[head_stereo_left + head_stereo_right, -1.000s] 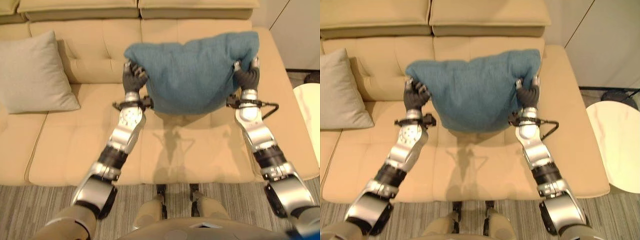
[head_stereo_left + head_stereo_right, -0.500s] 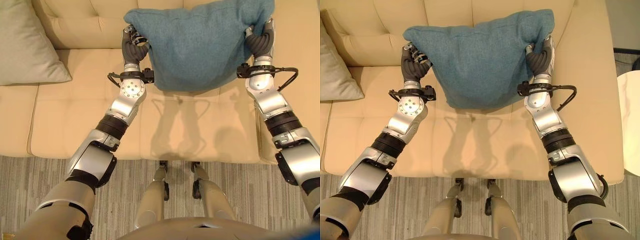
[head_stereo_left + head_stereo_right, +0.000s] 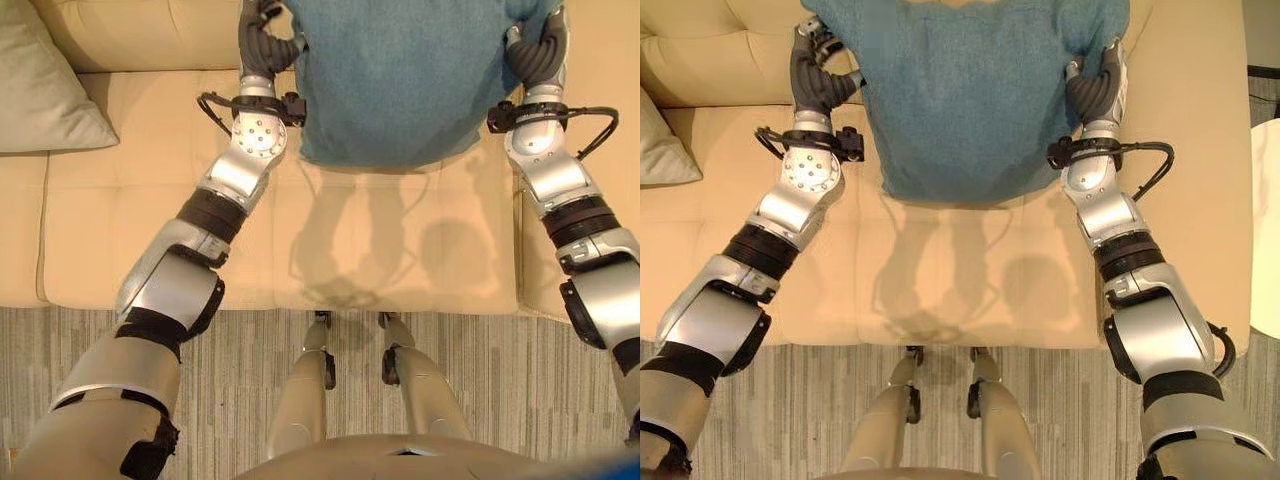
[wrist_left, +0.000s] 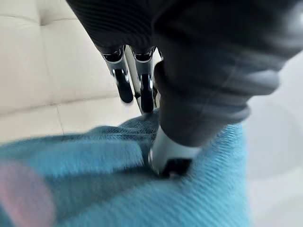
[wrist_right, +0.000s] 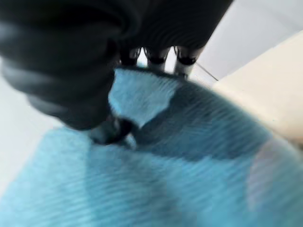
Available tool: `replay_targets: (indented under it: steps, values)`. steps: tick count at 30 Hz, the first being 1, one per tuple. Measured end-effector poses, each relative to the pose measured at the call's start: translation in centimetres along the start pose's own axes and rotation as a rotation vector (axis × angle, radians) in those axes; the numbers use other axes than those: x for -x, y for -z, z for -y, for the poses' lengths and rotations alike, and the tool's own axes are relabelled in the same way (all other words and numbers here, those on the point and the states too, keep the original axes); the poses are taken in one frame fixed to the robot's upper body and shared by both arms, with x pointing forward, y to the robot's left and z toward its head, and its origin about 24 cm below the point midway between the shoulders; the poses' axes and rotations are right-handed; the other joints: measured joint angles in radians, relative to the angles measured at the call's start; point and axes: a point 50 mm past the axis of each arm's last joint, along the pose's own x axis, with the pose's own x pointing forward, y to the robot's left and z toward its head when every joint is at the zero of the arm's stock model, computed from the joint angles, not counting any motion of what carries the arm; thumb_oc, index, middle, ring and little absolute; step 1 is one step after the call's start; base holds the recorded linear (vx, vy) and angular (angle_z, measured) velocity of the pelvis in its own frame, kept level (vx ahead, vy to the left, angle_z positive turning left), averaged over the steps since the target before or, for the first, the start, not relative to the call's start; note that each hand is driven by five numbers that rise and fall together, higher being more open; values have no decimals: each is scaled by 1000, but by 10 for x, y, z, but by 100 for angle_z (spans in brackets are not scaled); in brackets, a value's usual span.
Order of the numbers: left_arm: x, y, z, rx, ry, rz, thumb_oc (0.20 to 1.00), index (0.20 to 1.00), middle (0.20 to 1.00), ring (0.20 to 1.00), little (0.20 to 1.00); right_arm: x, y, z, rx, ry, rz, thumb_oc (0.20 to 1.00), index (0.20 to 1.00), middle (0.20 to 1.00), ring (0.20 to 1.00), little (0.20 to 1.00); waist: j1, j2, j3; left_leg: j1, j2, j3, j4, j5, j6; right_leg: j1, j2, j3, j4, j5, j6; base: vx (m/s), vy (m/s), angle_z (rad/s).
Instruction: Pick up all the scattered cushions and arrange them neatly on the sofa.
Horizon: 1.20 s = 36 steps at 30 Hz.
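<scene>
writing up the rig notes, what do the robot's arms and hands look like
Both arms are silver-grey shells with black ribbed bands at the joints. The left hand and right hand wear dark ribbed covers, with silver, dark-tipped fingers. A black cable loops at each wrist, and the left forearm has a round plate dotted with small holes.

Matt, coarse-woven teal cloth cushion; smooth tufted beige sofa; striped grey woven rug

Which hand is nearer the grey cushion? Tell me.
Left. The left hand grips the teal cushion on the side facing the grey cushion; the right hand grips its far side.
</scene>
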Motion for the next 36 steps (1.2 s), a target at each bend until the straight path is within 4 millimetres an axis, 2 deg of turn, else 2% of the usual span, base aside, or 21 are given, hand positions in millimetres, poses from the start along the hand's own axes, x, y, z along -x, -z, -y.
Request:
replay_targets:
  steps: [3,5,9,12,14,15,16,18,19,20,21,22,23,24,25,28,32,36]
  values:
    - [-10,-3,-18,-70,-16,12,1000,1000,1000,1000,1000,-10,-1,13,63,18,9,1000,1000,1000,1000,1000,0,0,-1,0,0,0,2,0,0,0,0,1,0,0,0,0,0,0]
    - [-14,17,-48,-187,-77,-63,1000,1000,1000,1000,1000,-15,16,34,175,50,-49,1000,1000,1000,1000,1000,-2,0,-1,15,0,1,4,0,0,15,-1,1,2,3,-4,16,0,0]
    - [-15,21,-62,-192,-119,-93,1000,1000,1000,1000,1000,-14,41,59,270,94,-160,1000,1000,1000,1000,1000,-1,-2,-2,45,-2,-2,4,0,0,50,-3,3,3,3,-4,17,-4,6]
    - [-12,26,-74,-185,-150,-107,1000,1000,1000,1000,1000,-13,47,68,248,130,-203,1000,1000,1000,1000,1000,-7,-6,-4,71,-4,0,1,0,0,73,-5,12,3,3,-4,30,-1,-3]
    - [5,37,-75,-141,-145,-115,1000,1000,1000,1000,1000,3,67,72,218,146,-257,1000,1000,1000,1000,1000,-11,-8,-6,102,-3,-1,-4,-1,-1,103,-5,14,2,-6,7,49,-13,1]
    - [32,40,-74,-53,-130,-86,1000,1000,1000,1000,1000,26,81,77,187,143,-260,1000,1000,1000,1000,1000,-14,-10,-6,125,-2,-2,-4,-7,-8,128,-3,14,2,-14,18,0,0,0]
    - [43,48,-72,-54,-112,-103,1000,1000,1000,1000,1000,34,92,76,208,130,-297,1000,1000,1000,1000,1000,-15,-13,-8,136,-2,-1,-4,-7,-8,137,-3,16,2,-15,19,0,0,0]
    - [45,60,-72,-89,-106,-159,1000,1000,1000,1000,1000,40,101,77,229,123,-341,1000,1000,1000,1000,1000,-21,-16,-11,128,0,-1,-4,-16,-18,128,-1,18,4,-17,21,182,-23,-6]
    - [80,51,-77,69,-132,-112,1000,1000,1000,1000,1000,69,88,77,89,129,-240,1000,1000,1000,1000,1000,-27,-19,-10,144,3,2,-3,-26,-22,142,2,20,6,-17,16,225,-29,-2]
    - [127,40,-81,177,-152,-64,1000,1000,1000,1000,1000,111,74,78,19,119,-141,1000,1000,1000,1000,1000,-31,-21,-10,178,4,3,-3,-21,-15,178,2,20,6,-23,7,87,-8,-8]
    - [181,65,-81,137,-109,-211,1000,1000,1000,1000,1000,158,99,67,96,-8,-223,1000,1000,1000,1000,1000,-24,-39,-14,263,2,23,-5,-22,-15,257,0,38,7,-32,6,99,-9,-13]
    - [193,85,-82,80,-73,-317,1000,1000,1000,1000,1000,172,121,61,151,-74,-327,1000,1000,1000,1000,1000,-15,-51,-40,302,-2,30,-5,-30,-21,294,-6,45,9,-58,25,101,-4,-15]
    - [206,98,-88,35,-49,-384,1000,1000,1000,1000,1000,186,133,60,184,-116,-385,1000,1000,1000,1000,1000,-14,-44,-88,317,6,26,-5,-67,-29,305,2,43,14,-85,13,93,-3,-11]
    - [225,105,-104,-48,-13,-437,1000,1000,1000,1000,1000,207,140,62,206,-168,-419,1000,1000,1000,1000,1000,-22,-44,-114,349,14,31,-5,-84,-13,331,11,44,22,-92,10,46,0,-4]
    - [242,117,-108,-68,-2,-517,1000,1000,1000,1000,1000,222,150,63,239,-213,-468,1000,1000,1000,1000,1000,-24,-48,-123,373,13,32,-5,-86,-11,356,9,45,16,-93,12,24,-1,-8]
    - [280,139,-109,-86,77,-695,1000,1000,1000,1000,1000,246,168,61,315,-317,-549,1000,1000,1000,1000,1000,-22,-57,-134,399,13,47,-5,-87,-8,385,9,55,0,-86,17,-31,1,-12]
    - [347,163,-102,-101,151,-965,1000,1000,1000,1000,1000,293,190,47,369,-504,-695,1000,1000,1000,1000,1000,-21,-48,-134,448,13,51,-5,-86,-5,433,9,56,-4,-85,17,-63,-12,-3]
    - [412,184,-96,-205,291,-1247,1000,1000,1000,1000,1000,348,207,26,420,-730,-844,1000,1000,1000,1000,1000,-18,-37,-143,495,16,54,-7,-92,-6,479,12,61,-6,-87,14,-50,-24,-3]
